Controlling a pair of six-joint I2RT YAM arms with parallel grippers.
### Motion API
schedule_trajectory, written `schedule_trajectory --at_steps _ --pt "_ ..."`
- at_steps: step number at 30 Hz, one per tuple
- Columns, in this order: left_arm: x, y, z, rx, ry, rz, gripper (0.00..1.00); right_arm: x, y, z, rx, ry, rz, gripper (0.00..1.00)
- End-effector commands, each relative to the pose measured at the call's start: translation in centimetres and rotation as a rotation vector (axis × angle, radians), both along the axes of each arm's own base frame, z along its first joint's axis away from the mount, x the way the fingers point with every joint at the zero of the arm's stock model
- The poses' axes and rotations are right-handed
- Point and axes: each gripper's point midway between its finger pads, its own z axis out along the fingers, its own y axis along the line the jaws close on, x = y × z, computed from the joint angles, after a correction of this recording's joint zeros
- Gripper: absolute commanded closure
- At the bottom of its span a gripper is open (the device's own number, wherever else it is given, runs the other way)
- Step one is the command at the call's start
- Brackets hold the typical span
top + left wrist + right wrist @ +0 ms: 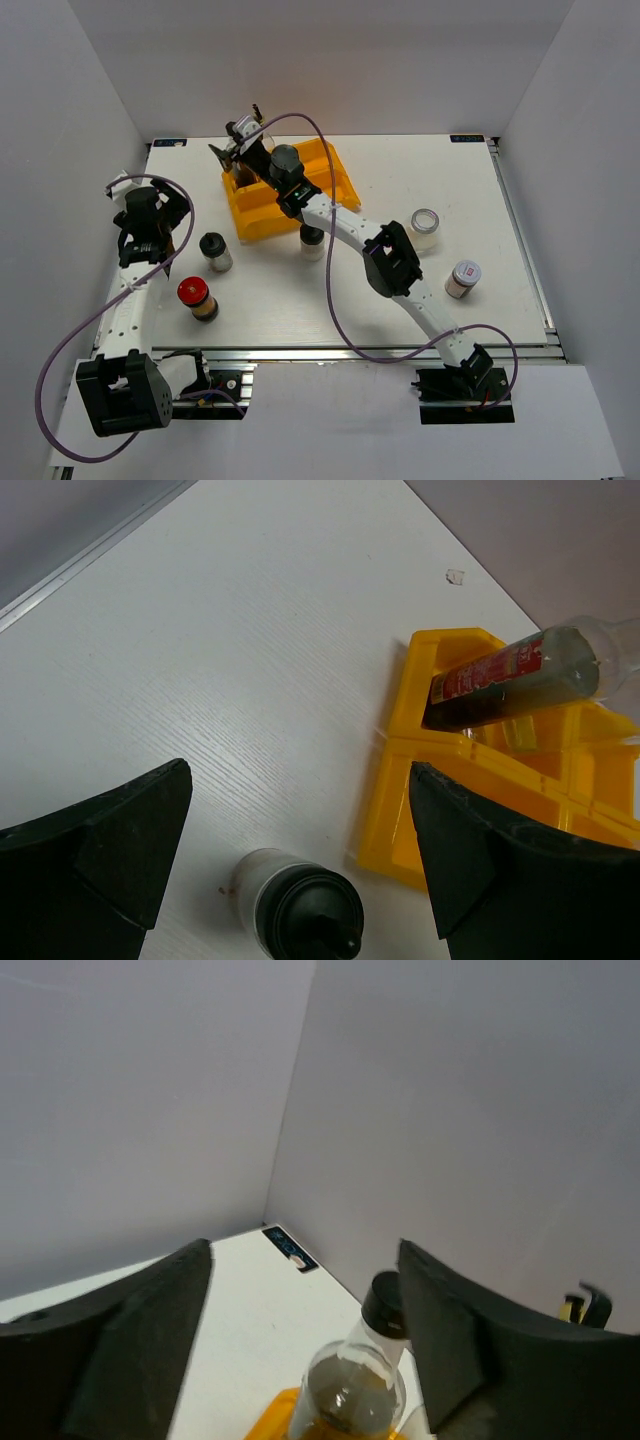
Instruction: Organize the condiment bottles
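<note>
The tall dark black-capped bottle (515,675) leans in the back-left compartment of the yellow tray (330,175). In the right wrist view its cap (384,1304) sits between my right gripper's (305,1300) wide-open fingers, close to the right one. The right gripper (243,148) hovers over that tray corner, beside the clear gold-spouted bottle (262,128). My left gripper (150,215) is open and empty, left of a black-capped shaker (215,251), which also shows in the left wrist view (300,912). A second black-capped shaker (312,240) stands before the tray.
A red-lidded jar (198,297) stands near the front left. A silver-lidded jar (426,228) and a pale-lidded jar (463,278) stand on the right. The right arm (385,255) stretches diagonally across the table. Grey walls enclose three sides.
</note>
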Motion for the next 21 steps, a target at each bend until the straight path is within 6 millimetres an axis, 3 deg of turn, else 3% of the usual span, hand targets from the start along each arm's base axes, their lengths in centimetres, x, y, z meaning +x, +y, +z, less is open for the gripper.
schedule_trajectory --at_steps 1,2,3,4,5,6,7,8,9,10,13,14,15,16,17,19,20,21 --pt "-0.5 -0.6 2.2 -0.016 -0.053 -0.026 0.02 -5.4 -1.6 11.6 0.125 -0.157 0.074 0.17" --pt "-0.6 -0.7 2.2 -0.021 -0.052 -0.027 0.02 -6.2 -1.5 11.9 0.116 -0.161 0.093 0.11" --pt "-0.7 -0.7 2.5 -0.030 -0.054 -0.018 0.02 -7.6 -2.3 14.1 0.127 -0.190 0.115 0.11" --pt "-1.0 -0.6 2.3 -0.036 -0.043 -0.011 0.02 -8.6 -2.1 14.3 0.119 -0.192 0.134 0.11" --pt "-1.2 -0.6 2.5 -0.036 -0.046 -0.003 0.02 -9.1 -1.8 13.0 0.080 -0.179 0.151 0.11" --pt "-1.4 -0.4 2.6 -0.043 -0.047 0.014 0.02 -10.8 -2.6 15.2 0.090 -0.204 0.178 0.11" --pt "-1.7 -0.5 2.6 -0.049 -0.039 0.016 0.02 -11.8 -2.6 15.4 0.080 -0.204 0.200 0.11" --pt "-1.9 -0.6 2.7 -0.055 -0.039 0.016 0.02 -12.3 -2.5 13.8 0.043 -0.167 0.226 0.11" --pt "-2.1 -0.7 3.0 -0.069 -0.048 0.019 0.02 -13.8 -4.0 16.0 0.058 -0.169 0.248 0.11" --pt "-2.4 -1.1 3.0 -0.085 -0.047 0.009 0.02 -15.1 -5.5 16.0 0.049 -0.131 0.263 0.11" --pt "-2.8 -1.9 2.8 -0.121 -0.030 -0.015 0.02 -16.3 -8.5 14.6 0.025 -0.047 0.229 0.11" --pt "-2.9 -1.9 2.7 -0.133 -0.023 -0.012 0.02 -18.1 -11.4 17.4 0.060 -0.065 0.214 0.11" --pt "-3.3 -2.1 1.8 -0.148 0.018 -0.010 0.02 -17.6 -12.6 12.7 0.001 0.047 0.160 0.11" --pt "-3.5 -2.3 1.6 -0.158 0.034 -0.012 0.02 -17.9 -13.9 11.5 -0.015 0.099 0.130 0.11" --pt "-3.6 -2.5 1.2 -0.166 0.052 -0.022 0.02 -19.0 -16.8 13.0 0.013 0.124 0.089 0.11" --pt "-4.0 -3.0 0.3 -0.184 0.092 -0.035 0.02 -17.7 -20.4 6.4 -0.092 0.356 -0.093 0.11" --pt "-4.0 -3.7 0.0 -0.207 0.102 -0.067 0.02 -17.7 -23.3 6.3 -0.083 0.401 -0.195 0.11" --pt "-4.1 -4.1 -0.2 -0.216 0.111 -0.084 0.02 -17.7 -24.9 4.7 -0.108 0.453 -0.254 0.10"
